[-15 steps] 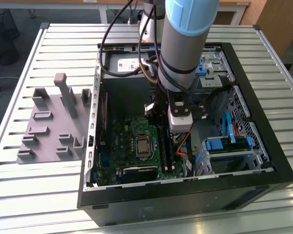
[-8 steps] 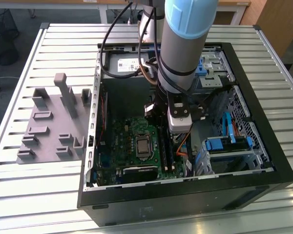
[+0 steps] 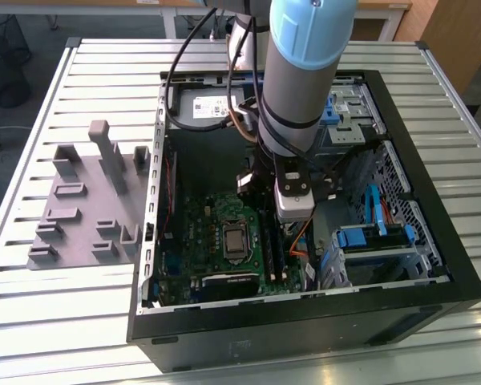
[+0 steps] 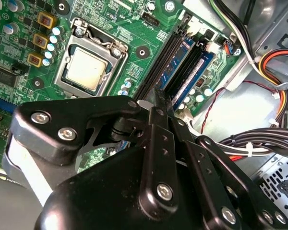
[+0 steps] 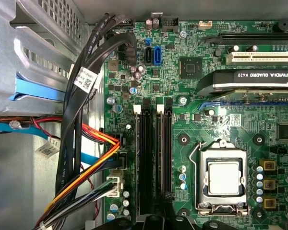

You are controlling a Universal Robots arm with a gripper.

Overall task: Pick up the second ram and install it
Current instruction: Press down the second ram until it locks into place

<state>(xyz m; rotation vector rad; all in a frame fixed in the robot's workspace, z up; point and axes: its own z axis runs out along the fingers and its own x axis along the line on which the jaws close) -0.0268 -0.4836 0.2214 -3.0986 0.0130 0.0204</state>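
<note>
The arm is reaching down into the open computer case [image 3: 433, 241], which is lying on the slatted table [image 3: 56, 321]. In the exterior view the gripper [image 3: 293, 227] is hanging over the strip of memory slots [image 3: 272, 250], just to the exterior view's right of the processor socket [image 3: 234, 241]. The grey tray [image 3: 88, 204] with upright posts is sitting on the table well apart from it, beyond the case wall on the exterior view's left.

In the second wrist view the gripper [image 4: 158, 96] is showing its jaws drawn together into one narrow tip, with nothing visible between them. That tip is sitting right at the near end of the memory slots [image 4: 156, 67]. Two blue sticks are standing upright in neighbouring slots just past it. The one whose end is lying closest to the tip looks to be the second ram [image 4: 181, 55], already seated in its slot and not held; the other stick [image 4: 201, 64] is running alongside it, on the side away from the processor socket [image 4: 86, 72]. Whether the tip is actually touching the stick's edge cannot be told.

In the first wrist view the memory slots [image 5: 144, 158] are running straight toward the gripper [image 5: 151, 223], with the processor socket [image 5: 224, 177] beside them and a bundle of cables [image 5: 81, 143] on the other side.
</note>
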